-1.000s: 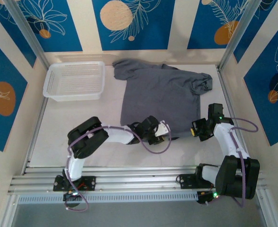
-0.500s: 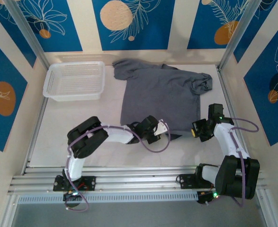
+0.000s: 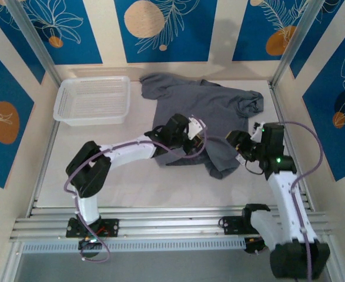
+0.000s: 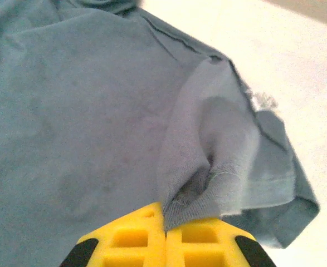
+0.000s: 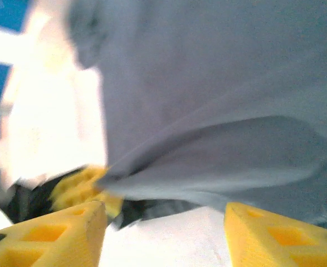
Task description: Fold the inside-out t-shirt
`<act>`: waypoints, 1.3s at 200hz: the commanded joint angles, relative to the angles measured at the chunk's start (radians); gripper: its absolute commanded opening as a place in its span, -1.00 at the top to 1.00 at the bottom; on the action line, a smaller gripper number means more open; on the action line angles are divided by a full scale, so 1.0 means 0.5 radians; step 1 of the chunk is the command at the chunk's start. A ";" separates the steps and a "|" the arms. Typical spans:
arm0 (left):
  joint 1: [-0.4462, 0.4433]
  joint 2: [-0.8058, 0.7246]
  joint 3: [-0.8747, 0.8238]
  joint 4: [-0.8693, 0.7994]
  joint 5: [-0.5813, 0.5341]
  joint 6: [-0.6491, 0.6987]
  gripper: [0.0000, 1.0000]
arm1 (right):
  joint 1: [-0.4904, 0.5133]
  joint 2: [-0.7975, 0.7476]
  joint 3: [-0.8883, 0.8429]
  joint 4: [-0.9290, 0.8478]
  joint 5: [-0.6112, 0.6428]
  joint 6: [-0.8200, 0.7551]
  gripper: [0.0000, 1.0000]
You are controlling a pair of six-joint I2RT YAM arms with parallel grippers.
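Slate-grey t-shirt [image 3: 201, 111]: soft matt cloth, fine knit, faintly fuzzy, stitched seams along hem and sleeve. On left end effector [image 4: 165, 222]: yellow moulded plastic, matt, with recessed pockets. Same yellow plastic on right end effector [image 5: 164, 225], blurred. White basket [image 3: 93, 100]: thin translucent plastic, mesh-pierced walls, slight sheen. Pale bench [image 3: 119, 176]: smooth, matt surface. Near-edge frame rails [image 3: 160, 226]: bare brushed metal, dull shine. Both arm casings [image 3: 131, 154]: smooth black and white plastic, semi-gloss. Printed wall panels [image 3: 178, 35]: flat matt finish.
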 commanded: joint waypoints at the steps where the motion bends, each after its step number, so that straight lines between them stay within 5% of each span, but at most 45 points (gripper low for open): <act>1: 0.060 -0.011 0.190 -0.180 0.186 -0.201 1.00 | 0.449 -0.164 -0.251 0.348 0.132 -0.091 0.06; 20: 0.085 -0.006 0.301 -0.262 0.235 -0.240 1.00 | 0.942 -0.169 -0.495 0.744 0.521 -0.063 0.56; 40: 0.094 -0.008 0.413 -0.351 0.257 -0.268 1.00 | 1.423 0.040 -0.739 1.317 1.075 -0.179 0.89; 54: 0.095 -0.008 0.499 -0.436 0.287 -0.277 1.00 | 1.571 0.326 -0.786 1.731 1.309 -0.345 1.00; 111: 0.098 -0.054 0.792 -0.769 0.285 -0.301 1.00 | 1.468 1.319 -0.426 2.505 2.094 -1.103 1.00; 143: 0.098 -0.004 1.062 -0.968 0.479 -0.367 1.00 | 1.169 1.600 -0.274 2.823 2.097 -1.242 1.00; 177: 0.102 0.060 1.383 -1.199 0.469 -0.355 1.00 | 0.935 1.580 -0.253 2.710 1.936 -1.194 1.00; 237: 0.099 0.416 2.301 -1.496 0.579 -0.719 1.00 | 1.318 1.791 -0.428 3.538 2.154 -1.877 1.00; 260: 0.092 0.441 2.387 -1.537 0.573 -0.735 1.00 | 1.432 1.868 -0.421 3.689 2.133 -2.133 1.00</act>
